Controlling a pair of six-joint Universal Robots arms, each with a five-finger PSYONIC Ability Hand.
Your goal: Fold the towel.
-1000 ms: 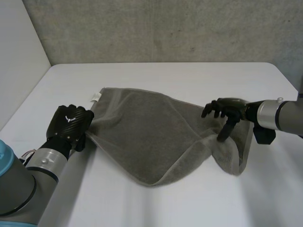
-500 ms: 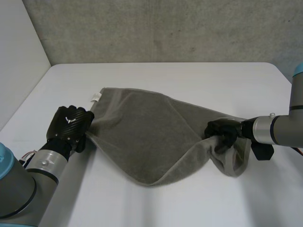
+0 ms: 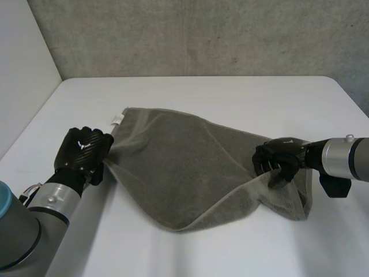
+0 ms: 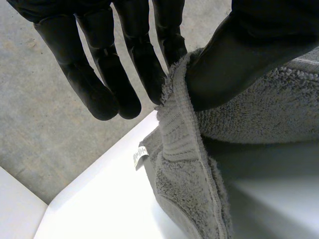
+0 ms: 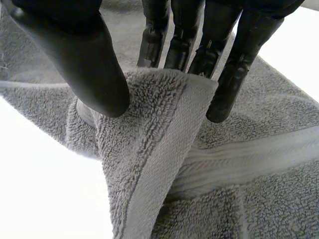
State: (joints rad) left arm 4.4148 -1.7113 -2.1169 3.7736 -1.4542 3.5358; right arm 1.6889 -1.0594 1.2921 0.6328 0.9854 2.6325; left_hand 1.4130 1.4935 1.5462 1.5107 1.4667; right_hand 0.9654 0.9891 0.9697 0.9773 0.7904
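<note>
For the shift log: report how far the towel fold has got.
Done: the left hand pinches the towel at its left edge, and the right hand pinches its right edge. In hand: the towel sags between them over the table. Left: no fold made yet.

Soft, even light falls from overhead. The table (image 3: 202,95) reads bright white; beside the right hand (image 5: 84,59) it burns out to blank glare. The towel (image 3: 173,161) casts a faint, soft-edged shadow between the hands, and a darker one beneath the left hand (image 4: 259,45). The black right hand shows scant surface detail, bar a faint sheen.
</note>
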